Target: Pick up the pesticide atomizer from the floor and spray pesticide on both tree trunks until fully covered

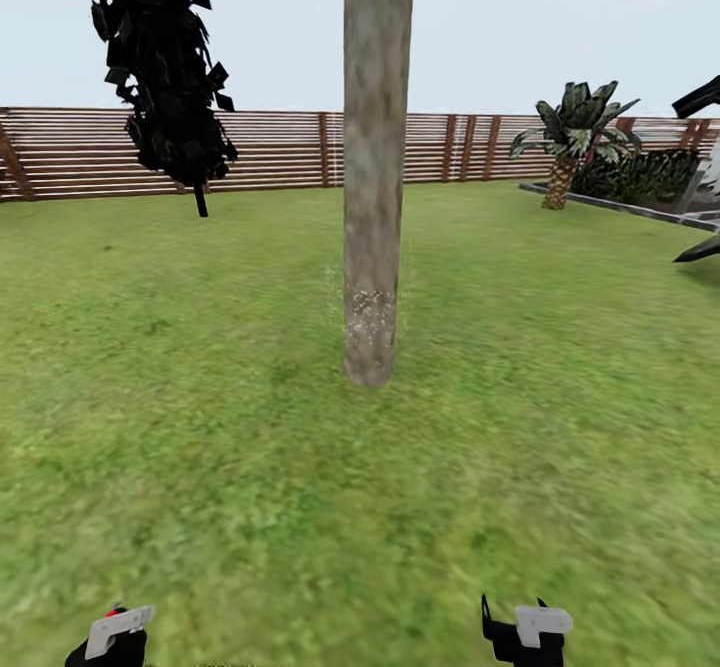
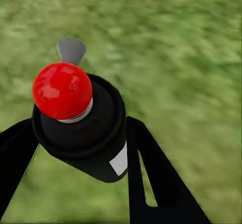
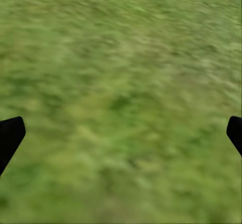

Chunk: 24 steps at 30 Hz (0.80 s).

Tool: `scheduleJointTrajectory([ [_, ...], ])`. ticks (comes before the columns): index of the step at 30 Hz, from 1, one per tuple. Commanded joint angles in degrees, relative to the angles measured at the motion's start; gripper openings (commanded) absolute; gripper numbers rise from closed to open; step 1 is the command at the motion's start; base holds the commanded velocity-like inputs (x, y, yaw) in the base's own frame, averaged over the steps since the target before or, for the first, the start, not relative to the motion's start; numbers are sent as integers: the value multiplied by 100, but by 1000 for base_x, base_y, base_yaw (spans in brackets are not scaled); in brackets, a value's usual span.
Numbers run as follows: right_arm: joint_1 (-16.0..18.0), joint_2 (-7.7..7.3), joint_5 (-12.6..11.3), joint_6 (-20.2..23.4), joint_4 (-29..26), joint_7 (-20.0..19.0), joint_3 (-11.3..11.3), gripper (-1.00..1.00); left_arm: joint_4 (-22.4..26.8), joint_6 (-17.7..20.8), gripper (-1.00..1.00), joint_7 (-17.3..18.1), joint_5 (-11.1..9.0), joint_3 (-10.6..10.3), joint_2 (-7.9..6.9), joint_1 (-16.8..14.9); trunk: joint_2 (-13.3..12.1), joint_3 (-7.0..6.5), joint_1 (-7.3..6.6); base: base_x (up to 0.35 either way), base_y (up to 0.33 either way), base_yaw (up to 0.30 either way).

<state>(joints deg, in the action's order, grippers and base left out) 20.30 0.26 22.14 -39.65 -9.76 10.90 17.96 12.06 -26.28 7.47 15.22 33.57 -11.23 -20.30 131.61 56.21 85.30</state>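
Grass lawn (image 1: 200, 427) spreads before me; the tree trunk (image 1: 375, 197) stands ahead, white pesticide specks (image 1: 370, 312) near its base. My left gripper (image 2: 83, 133) clamps the pesticide atomizer (image 2: 80, 118); my right gripper (image 3: 121, 133) gapes wide.

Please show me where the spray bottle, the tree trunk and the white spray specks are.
spray bottle (image 2: 83, 128): left wrist view, black body.
tree trunk (image 1: 377, 147): head view, middle of column.
white specks (image 1: 368, 312): head view, low on trunk.

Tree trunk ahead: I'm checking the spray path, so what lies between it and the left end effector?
Bare grass lawn, in the head view. The tree trunk stands ahead; the left end effector holds the pesticide atomizer.
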Motion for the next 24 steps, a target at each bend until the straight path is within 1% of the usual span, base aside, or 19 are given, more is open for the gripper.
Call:
scheduleJointTrajectory([
  [1,0,0,0,0,0,0,2,100,0,0,-100,0,-1,1,1,0,0,-6,0,0,0,238],
  [24,0,9,0,1,9,0,-3,100,-2,9,-100,0,-1,1,-2,1,0,-128,0,0,0,238],
])
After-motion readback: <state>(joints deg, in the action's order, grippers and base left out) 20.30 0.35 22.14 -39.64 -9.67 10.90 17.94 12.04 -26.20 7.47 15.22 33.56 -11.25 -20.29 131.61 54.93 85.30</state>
